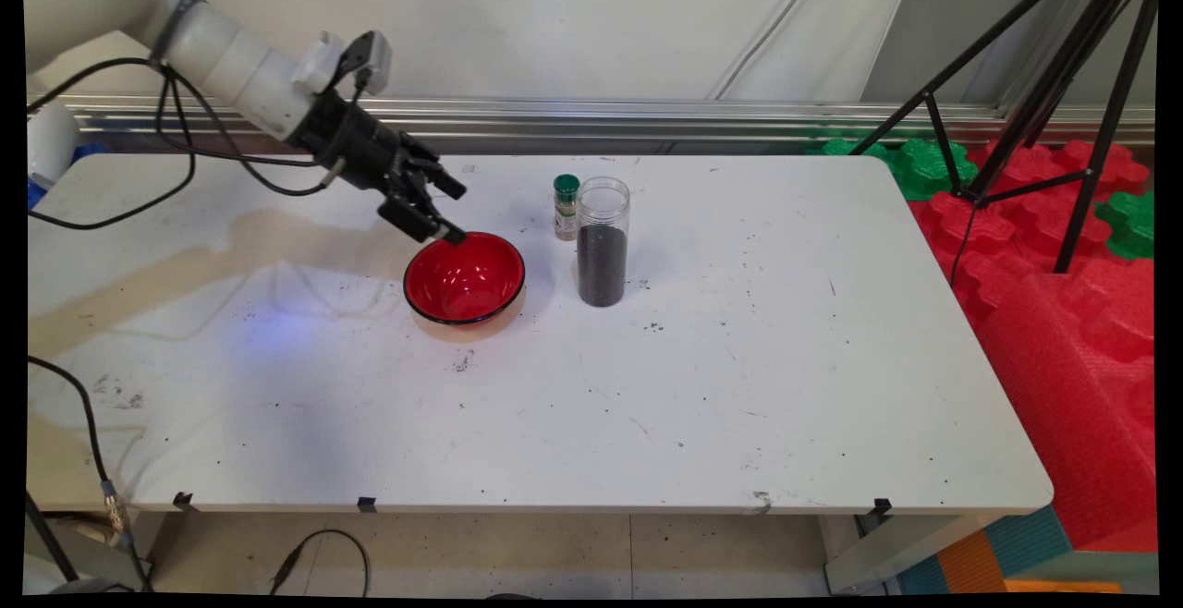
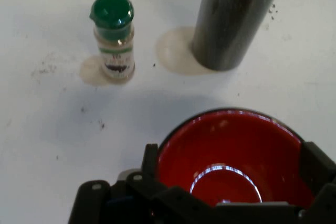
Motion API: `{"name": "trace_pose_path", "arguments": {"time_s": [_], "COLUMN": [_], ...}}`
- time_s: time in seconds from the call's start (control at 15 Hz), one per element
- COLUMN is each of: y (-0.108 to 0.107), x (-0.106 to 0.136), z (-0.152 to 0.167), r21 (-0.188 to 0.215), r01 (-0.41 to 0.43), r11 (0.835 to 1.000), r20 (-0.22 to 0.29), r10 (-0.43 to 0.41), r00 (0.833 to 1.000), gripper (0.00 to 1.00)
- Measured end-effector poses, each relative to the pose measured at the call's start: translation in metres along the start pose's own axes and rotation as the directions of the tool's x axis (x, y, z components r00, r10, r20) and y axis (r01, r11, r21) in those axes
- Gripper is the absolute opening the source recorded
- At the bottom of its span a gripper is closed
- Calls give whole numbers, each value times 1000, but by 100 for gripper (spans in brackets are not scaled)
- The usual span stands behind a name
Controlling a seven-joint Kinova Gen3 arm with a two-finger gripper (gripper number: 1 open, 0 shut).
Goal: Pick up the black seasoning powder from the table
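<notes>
A red bowl (image 1: 464,277) with a black rim stands on the white table (image 1: 739,377). My gripper (image 1: 451,212) hovers at the bowl's far-left rim, tilted down toward it, and is open. In the hand view the red bowl (image 2: 236,135) lies between the two fingers (image 2: 150,160) of the gripper (image 2: 231,157), which are spread wide on either side of it. Nothing is held. Just beyond the bowl stand a small spice bottle (image 1: 566,208) (image 2: 113,40) with a green cap and a tall clear jar (image 1: 603,243) (image 2: 233,14) part-filled with dark grains.
Black cables (image 1: 176,160) hang from the arm over the table's left side. A black tripod (image 1: 1044,100) stands off the table's right edge over red foam mats (image 1: 1063,331) and green ones (image 1: 924,164). A wall rail runs behind the table.
</notes>
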Motion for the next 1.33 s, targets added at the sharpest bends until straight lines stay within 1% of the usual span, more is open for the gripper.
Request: {"name": "trace_pose_path", "arguments": {"time_s": [0.4, 0.67, 1.0, 1.07, 1.33], "y": [-7, -10, -11, -10, -10], "x": [12, 19, 24, 25, 25], "z": [35, 57, 76, 81, 94], "r21": [-6, -20, -37, -42, -55], "r01": [-39, -82, -128, -142, -178], "r11": [999, 996, 991, 989, 983], "r20": [-41, -86, -142, -160, -205], "r10": [39, 80, 121, 134, 163], "r00": [998, 993, 982, 978, 965], "gripper": [100, 100, 100, 100, 100]}}
